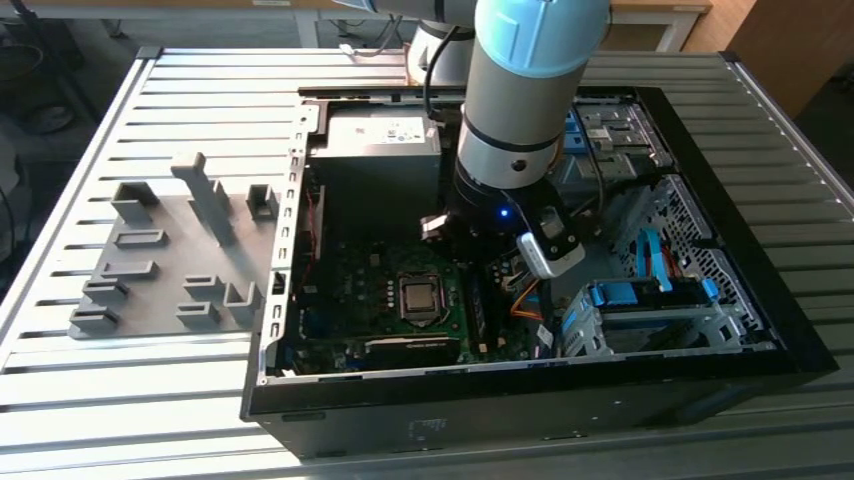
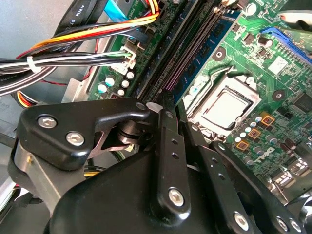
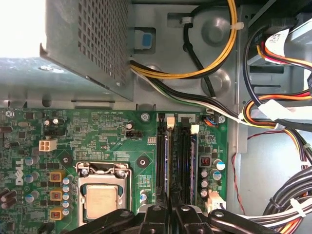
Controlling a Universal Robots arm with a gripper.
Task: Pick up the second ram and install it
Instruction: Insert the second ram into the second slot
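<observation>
Arm: reaches down into the open computer case from above, wrist low over the motherboard
End effector: black linkage fingers drawn narrow, nearly together, tips down at the memory slots; tips also seen at; whether anything is clamped between them, cannot tell
Second ram: a blue-green stick with dark chips stands seated in the slot bank, running away from the fingertips; in the first wrist view its thin blue edge shows alongside a slot; which stick is the second one, cannot tell
Slot latches: white tabs at the far ends of the slots
Processor socket: bare metal-lidded chip in its frame, just beside the slots; also and
Power supply: grey perforated box above the board; grey box at the case's far end in the exterior view
Cables: yellow, black, white and orange bundles run beside the slots, tied with white ties
Holder block: grey slotted plastic fixture on the bench, at the exterior view's left of the case, well apart from the arm
Bench: ribbed metal surface carrying case and fixture
</observation>
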